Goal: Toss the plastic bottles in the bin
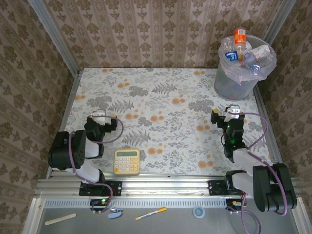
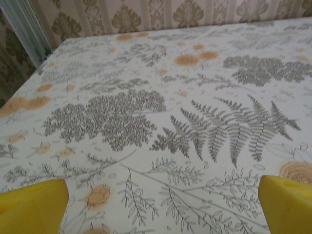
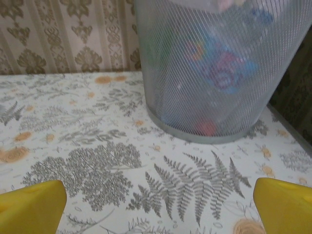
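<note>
The grey mesh bin point(image 1: 242, 73) with its pinkish-white liner stands at the table's far right corner. Several plastic bottles point(image 1: 249, 54) fill it, one with an orange label point(image 1: 239, 39) poking above the rim. Through the mesh of the bin point(image 3: 219, 73) I see blue, green and red bottle shapes. My right gripper point(image 1: 229, 113) is held above the table in front of the bin, open, yellow fingertips point(image 3: 34, 207) wide apart with nothing between. My left gripper point(image 1: 101, 118) sits at the near left, open, its yellow fingertips point(image 2: 31, 204) over bare tablecloth.
A yellow calculator point(image 1: 127, 161) lies near the front edge between the arms. The floral tablecloth point(image 1: 161, 112) covers the table, walled in by patterned panels. A pen, a tape roll and a stick lie on the ledge below the rail.
</note>
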Controlling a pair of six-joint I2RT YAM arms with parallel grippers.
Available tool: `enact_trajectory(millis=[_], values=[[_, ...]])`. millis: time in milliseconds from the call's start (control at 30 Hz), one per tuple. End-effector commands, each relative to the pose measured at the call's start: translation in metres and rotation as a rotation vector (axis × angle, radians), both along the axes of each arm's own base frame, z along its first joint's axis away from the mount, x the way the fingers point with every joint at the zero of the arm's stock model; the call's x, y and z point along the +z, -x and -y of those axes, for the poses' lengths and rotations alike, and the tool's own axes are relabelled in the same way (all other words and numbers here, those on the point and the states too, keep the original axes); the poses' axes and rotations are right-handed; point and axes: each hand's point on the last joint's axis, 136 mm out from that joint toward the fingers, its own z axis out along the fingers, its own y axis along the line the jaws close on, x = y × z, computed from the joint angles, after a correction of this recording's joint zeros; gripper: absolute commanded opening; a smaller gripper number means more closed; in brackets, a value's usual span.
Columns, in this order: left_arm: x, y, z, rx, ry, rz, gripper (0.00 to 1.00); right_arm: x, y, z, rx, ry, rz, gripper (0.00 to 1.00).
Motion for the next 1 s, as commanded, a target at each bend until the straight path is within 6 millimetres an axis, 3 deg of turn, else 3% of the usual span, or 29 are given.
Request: enact_trajectory(millis=[0,100,200,300,367,433,967], values=[[0.021,-0.008,0.003,-0.057,0.03,0.075,1.0,0.007,0.002,-0.014,0.05,0.052,0.043,1.0],[0.022,-0.009,0.003,-0.066,0.037,0.076,1.0,-0.005,-0.004,-0.021,0.054,0.069,0.052,1.0],[0.021,-0.01,0.003,-0.073,0.042,0.066,1.0,-0.012,-0.028,-0.027,0.068,0.042,-0.015,1.0],[0.019,-0.016,0.002,-0.073,0.048,0.034,1.0,-0.042,-0.047,-0.016,0.006,0.022,-0.065,1.0],[0.018,-0.02,0.003,-0.075,0.049,0.014,1.0,-0.049,-0.051,-0.006,-0.046,0.0,-0.125,1.0],[0.017,-0.024,-0.001,-0.054,0.053,-0.006,1.0,-0.05,-0.051,0.003,-0.042,-0.059,-0.121,1.0],[0.012,-0.03,-0.002,-0.038,0.046,-0.054,1.0,-0.05,-0.051,0.003,-0.049,-0.052,-0.123,1.0]])
